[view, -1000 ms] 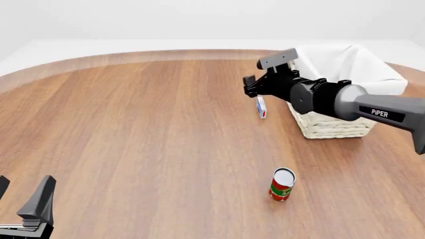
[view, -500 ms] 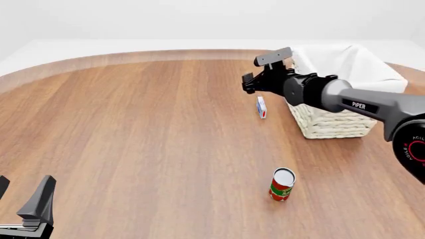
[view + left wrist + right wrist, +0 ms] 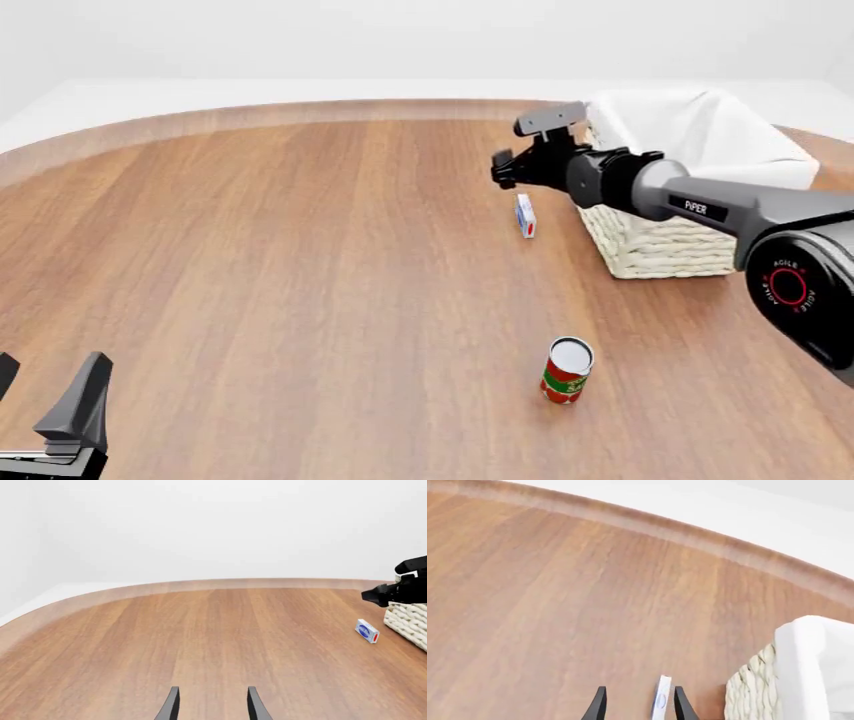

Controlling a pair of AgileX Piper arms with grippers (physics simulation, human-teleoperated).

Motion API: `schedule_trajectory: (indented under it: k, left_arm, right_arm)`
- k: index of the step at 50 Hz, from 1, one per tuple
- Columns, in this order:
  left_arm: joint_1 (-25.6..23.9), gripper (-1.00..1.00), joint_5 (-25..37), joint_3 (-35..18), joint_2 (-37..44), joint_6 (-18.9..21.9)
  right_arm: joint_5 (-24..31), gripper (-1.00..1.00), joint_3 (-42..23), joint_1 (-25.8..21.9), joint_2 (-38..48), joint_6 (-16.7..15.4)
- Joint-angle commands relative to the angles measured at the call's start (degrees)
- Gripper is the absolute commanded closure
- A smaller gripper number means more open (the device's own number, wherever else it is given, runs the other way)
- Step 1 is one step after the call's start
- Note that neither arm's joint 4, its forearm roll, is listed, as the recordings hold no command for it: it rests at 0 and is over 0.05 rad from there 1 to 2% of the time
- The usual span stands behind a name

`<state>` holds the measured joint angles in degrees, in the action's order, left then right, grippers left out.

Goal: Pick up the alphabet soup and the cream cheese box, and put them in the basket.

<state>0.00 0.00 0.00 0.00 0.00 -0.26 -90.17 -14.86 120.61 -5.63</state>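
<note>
The cream cheese box (image 3: 526,215), thin, blue and white with a red mark, rests on the wooden table just left of the basket (image 3: 667,245). My right gripper (image 3: 505,172) hovers a little beyond and above the box, open. In the right wrist view the box (image 3: 662,703) shows between the fingertips (image 3: 598,706), nearer one of them, beside the basket (image 3: 754,690). At the near left edge my left gripper (image 3: 47,415) is open and holds nothing; its wrist view shows the box (image 3: 367,630) far off. The alphabet soup stands near the front, right of centre.
The alphabet soup, a red-and-green labelled can (image 3: 566,371), stands upright near the front, right of centre. The basket's white cloth lining (image 3: 707,125) folds over its rim. The table's curved far edge (image 3: 267,112) runs behind everything.
The right arm has swung and stretched out lower, while its gripper stays nearly in place over the box. The left arm and the can have not moved.
</note>
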Motion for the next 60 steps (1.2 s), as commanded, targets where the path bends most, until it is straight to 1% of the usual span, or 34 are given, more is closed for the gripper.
schedule_trajectory:
  k: [1, 6, 14, 16, 44, 60]
  left_arm:
    - [0.0, -1.00, 0.0, 0.0, 0.0, 0.0]
    - [0.0, -1.00, 0.0, 0.0, 0.0, 0.0]
    - [0.0, -1.00, 0.0, 0.0, 0.0, 0.0]
    - [0.0, -1.00, 0.0, 0.0, 0.0, 0.0]
    - [0.0, -1.00, 0.0, 0.0, 0.0, 0.0]
    - [0.0, -1.00, 0.0, 0.0, 0.0, 0.0]
  right_arm:
    - [0.9, -1.00, -2.1, 1.0, 2.4, 0.2]
    - [0.8, -1.00, -2.3, 1.3, 3.5, -0.5]
    - [1.0, -1.00, -3.2, 1.6, 4.9, -0.4]
    - [1.0, -1.00, -3.4, 1.8, 5.4, -0.9]
    - [2.5, -1.00, -7.9, 1.6, 12.1, -1.3]
    - [2.7, -1.00, -8.6, 2.3, 14.9, -2.2]
